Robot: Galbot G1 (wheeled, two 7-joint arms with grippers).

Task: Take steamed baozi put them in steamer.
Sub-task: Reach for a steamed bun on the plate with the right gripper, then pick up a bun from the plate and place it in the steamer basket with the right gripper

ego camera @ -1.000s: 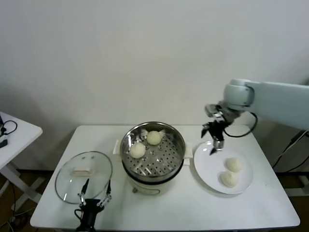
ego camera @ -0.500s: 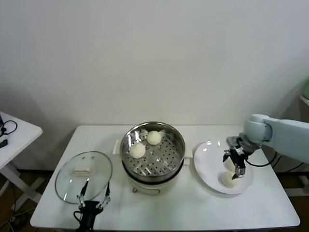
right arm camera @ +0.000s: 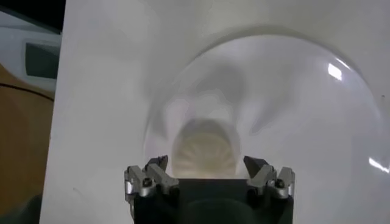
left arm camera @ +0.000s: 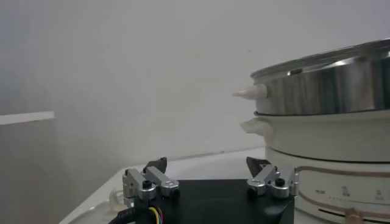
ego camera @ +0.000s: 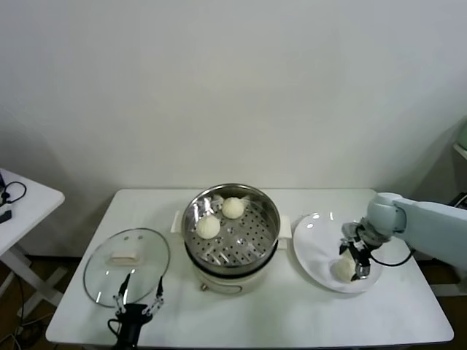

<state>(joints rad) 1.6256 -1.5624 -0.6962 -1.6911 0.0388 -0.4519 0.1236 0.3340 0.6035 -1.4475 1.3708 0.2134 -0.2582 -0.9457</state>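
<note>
left gripper [left arm camera: 209, 172]: low in the view, the two fingers stand apart, nothing is between them.
steamer [left arm camera: 323, 91]: beside the gripper, shiny steel pot on top of its white base [left arm camera: 317, 155], with a small white handle [left arm camera: 251, 93] pointing out from the steel rim.
table [left arm camera: 201, 164]: white surface under the steamer.
wall [left arm camera: 122, 61]: plain and pale, behind everything.

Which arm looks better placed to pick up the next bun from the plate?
The right. Its gripper is open and already down over a bun on the plate. The left gripper sits by the glass lid, across the steamer.
</note>
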